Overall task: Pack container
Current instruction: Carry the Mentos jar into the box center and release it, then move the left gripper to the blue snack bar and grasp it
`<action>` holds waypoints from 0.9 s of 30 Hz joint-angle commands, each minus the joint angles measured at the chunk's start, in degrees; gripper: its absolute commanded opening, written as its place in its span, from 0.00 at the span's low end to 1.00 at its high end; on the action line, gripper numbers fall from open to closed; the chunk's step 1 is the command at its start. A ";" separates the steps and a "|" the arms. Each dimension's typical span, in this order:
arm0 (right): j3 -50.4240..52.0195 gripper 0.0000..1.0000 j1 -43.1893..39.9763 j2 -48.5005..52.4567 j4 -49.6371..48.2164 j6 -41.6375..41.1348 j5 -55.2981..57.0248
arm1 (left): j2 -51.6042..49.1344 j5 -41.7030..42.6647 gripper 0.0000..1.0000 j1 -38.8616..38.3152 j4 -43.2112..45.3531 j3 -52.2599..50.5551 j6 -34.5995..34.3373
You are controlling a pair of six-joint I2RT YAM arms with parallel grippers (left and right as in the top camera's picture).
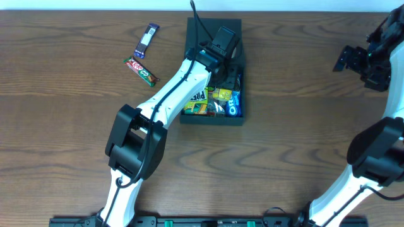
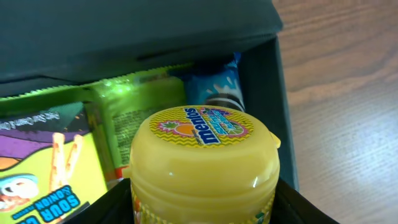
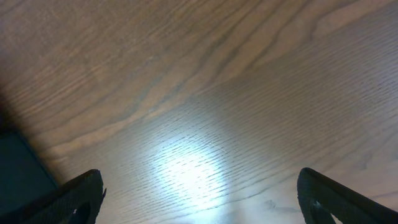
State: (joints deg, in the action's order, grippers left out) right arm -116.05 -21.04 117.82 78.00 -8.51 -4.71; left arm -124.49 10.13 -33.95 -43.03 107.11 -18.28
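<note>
The dark teal container [image 1: 242, 75] stands at the table's back centre, its flap lid open behind it [image 1: 214, 26]. It holds several snack packets: a yellow-green sour cream packet [image 1: 197, 101], a blue Oreo pack [image 1: 234, 102]. My left gripper [image 1: 222, 45] is over the container's back part, shut on a yellow Mentos bottle [image 2: 202, 162]. In the left wrist view the container wall [image 2: 264, 81], the Oreo pack [image 2: 217, 87] and the sour cream packet [image 2: 43, 168] lie below it. My right gripper [image 1: 347, 58] is open and empty at the far right, over bare wood [image 3: 199, 205].
Two bars lie on the table left of the container: a dark blue bar [image 1: 147, 40] and a red-green KitKat [image 1: 139, 69]. The left arm reaches across the container's left edge. A dark edge shows at the left of the right wrist view [image 3: 15, 168].
</note>
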 commanded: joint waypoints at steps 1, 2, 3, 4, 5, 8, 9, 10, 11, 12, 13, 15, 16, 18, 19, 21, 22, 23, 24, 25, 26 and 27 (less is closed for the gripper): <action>0.31 0.99 -0.31 0.26 -0.02 0.87 -0.24 | 0.09 -1.73 0.37 0.31 0.22 -0.09 -1.05; 0.31 0.99 -0.31 0.26 -0.02 0.87 -0.24 | 0.09 -1.73 0.66 0.28 0.22 -0.09 -1.07; 0.31 0.99 -0.31 0.26 -0.02 0.87 -0.26 | 0.09 -1.70 0.86 0.28 0.15 -0.09 -1.05; 0.31 0.99 -0.31 0.26 -0.02 0.87 -0.24 | 0.09 -1.70 0.95 0.28 -0.02 -0.09 -1.05; 0.31 0.99 -0.31 0.26 0.00 0.87 -0.26 | 0.09 -1.73 0.95 0.28 -0.15 -0.09 -1.05; 0.31 0.99 -0.31 0.28 0.02 0.87 -0.24 | 0.11 -1.68 0.96 0.28 -0.24 -0.09 -1.05; 0.31 0.99 -0.31 0.26 0.02 0.85 -0.24 | 0.11 -1.68 0.95 0.28 -0.26 -0.09 -1.05; 0.31 0.99 -0.31 0.26 0.04 0.85 -0.24 | 0.22 -1.68 0.95 0.28 -0.26 -0.02 -1.05; 0.31 0.99 -0.31 0.26 0.02 0.87 -0.24 | 0.39 -1.70 0.95 0.31 -0.24 0.00 -1.05; 0.31 0.99 -0.31 0.26 0.02 0.87 -0.24 | 0.70 -1.81 0.96 0.33 -0.24 0.09 -1.03; 0.31 0.99 -0.31 0.26 0.02 0.87 -0.24 | 1.03 -1.81 0.96 0.52 -0.28 0.33 -1.03; 0.31 0.99 -0.31 0.28 0.02 0.85 -0.24 | 2.27 -3.15 0.95 1.22 -0.61 1.36 -1.05; 0.31 0.99 -0.31 0.26 0.04 0.87 -0.26 | 3.17 -4.94 0.95 1.92 -1.16 2.47 -1.07; 0.31 0.99 -0.31 0.26 0.02 0.85 -0.24 | 5.62 -12.00 0.95 3.98 -2.86 5.42 -1.40; 0.31 0.99 -0.31 0.26 0.02 0.85 -0.26 | 6.84 -16.48 0.96 5.11 -3.15 6.40 -1.49; 0.31 0.99 -0.31 0.26 0.02 0.85 -0.26 | 8.76 -24.96 0.95 8.07 -2.32 7.43 0.35; 0.31 0.99 -0.31 0.26 0.02 0.85 -0.26 | 9.14 -26.36 0.95 9.66 -1.27 7.48 3.43; 0.31 0.99 -0.31 0.26 0.02 0.85 -0.24 | 9.16 -26.03 0.95 11.39 -0.26 7.48 7.10; 0.31 0.99 -0.31 0.26 0.04 0.85 -0.24 | 9.01 -24.87 0.96 13.22 0.37 7.43 10.03; 0.31 0.99 -0.31 0.26 0.04 0.85 -0.24 | 8.50 -23.04 0.95 15.10 0.90 7.43 12.22; 0.31 0.99 -0.31 0.26 0.07 0.85 -0.24 | 7.96 -20.02 0.95 17.05 1.42 7.43 14.43; 0.31 0.99 -0.31 0.26 0.07 0.85 -0.26 | 6.95 -13.77 0.95 20.00 2.43 7.43 19.69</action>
State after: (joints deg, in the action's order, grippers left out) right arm -116.03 -21.04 117.82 78.04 -8.51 -4.71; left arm -115.37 -9.41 -18.50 -41.23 114.69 -10.28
